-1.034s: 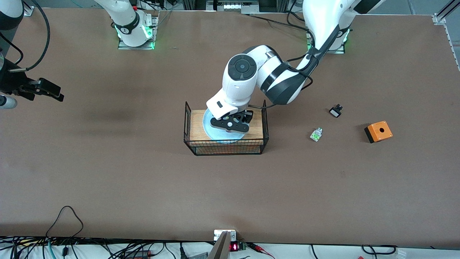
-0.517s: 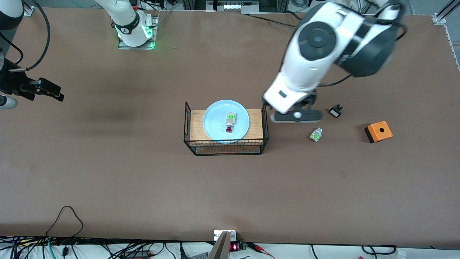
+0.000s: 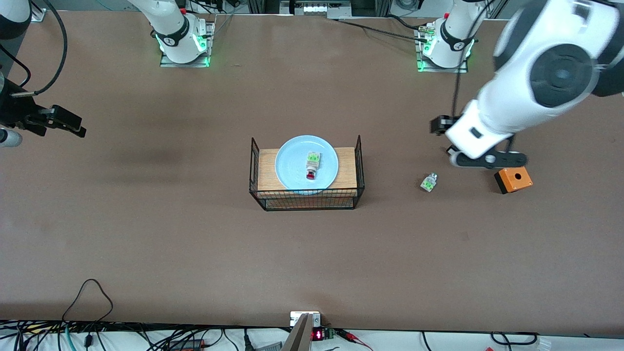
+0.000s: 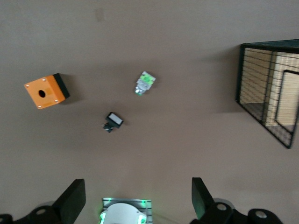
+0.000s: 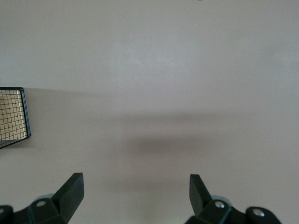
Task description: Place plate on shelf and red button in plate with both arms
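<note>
Red button (image 3: 312,166) lying on plate (image 3: 292,168) in wire basket (image 3: 306,199), counter centre. Left gripper (image 4: 135,200) empty, spread wide, hovering toward left arm's end. Right gripper (image 5: 133,198) splayed, empty, waiting at counter edge.

Two white arms with dark joints and black claws

The left arm (image 3: 526,92) had glossy white shells, a dark grey round cap on its joint and black bands between segments, with a thin black cable hanging beside it. Both bases wore black rings with white marks and glowed green at the foot. The left claw (image 4: 135,205) and right claw (image 5: 135,198) had matte black wedge fingers with small silver screws.
</note>
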Robot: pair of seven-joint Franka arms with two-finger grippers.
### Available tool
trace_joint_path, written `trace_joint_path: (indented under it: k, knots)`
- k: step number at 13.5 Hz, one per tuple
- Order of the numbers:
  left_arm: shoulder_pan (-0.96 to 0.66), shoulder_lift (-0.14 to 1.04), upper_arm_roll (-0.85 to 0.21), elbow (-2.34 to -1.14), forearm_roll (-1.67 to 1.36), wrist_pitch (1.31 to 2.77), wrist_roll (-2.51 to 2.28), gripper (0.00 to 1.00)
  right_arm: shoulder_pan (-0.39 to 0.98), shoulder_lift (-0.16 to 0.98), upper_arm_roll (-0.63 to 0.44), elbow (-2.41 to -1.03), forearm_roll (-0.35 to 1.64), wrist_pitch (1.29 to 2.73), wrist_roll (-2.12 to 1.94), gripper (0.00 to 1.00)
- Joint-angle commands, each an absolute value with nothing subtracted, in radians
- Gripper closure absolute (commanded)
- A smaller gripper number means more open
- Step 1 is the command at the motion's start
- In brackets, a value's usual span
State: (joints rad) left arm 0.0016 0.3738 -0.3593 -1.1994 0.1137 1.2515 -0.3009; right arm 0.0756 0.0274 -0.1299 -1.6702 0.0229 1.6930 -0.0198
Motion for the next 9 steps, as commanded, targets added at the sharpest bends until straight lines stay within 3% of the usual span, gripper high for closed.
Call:
trace_joint_path:
  k: [1, 3, 6, 9]
  knots:
    - [0.054, 0.327, -0.357, -1.223, 0.107, 1.233, -0.181, 0.0, 0.077, 0.021, -0.127, -1.658, 0.009, 1.674, -0.035, 0.0]
    - [0.064, 0.253, -0.31, -1.268, 0.095, 1.29, -0.089, 0.0, 0.077, 0.021, -0.127, -1.658, 0.009, 1.675, -0.034, 0.0]
    - [0.037, 0.08, -0.181, -1.539, 0.089, 1.525, -0.048, 0.0, 0.077, 0.023, -0.127, -1.658, 0.012, 1.675, -0.032, 0.0]
    - [-0.018, 0.011, -0.085, -1.663, 0.057, 1.63, -0.058, 0.0, 0.083, 0.025, -0.127, -1.658, 0.014, 1.675, -0.031, 0.0]
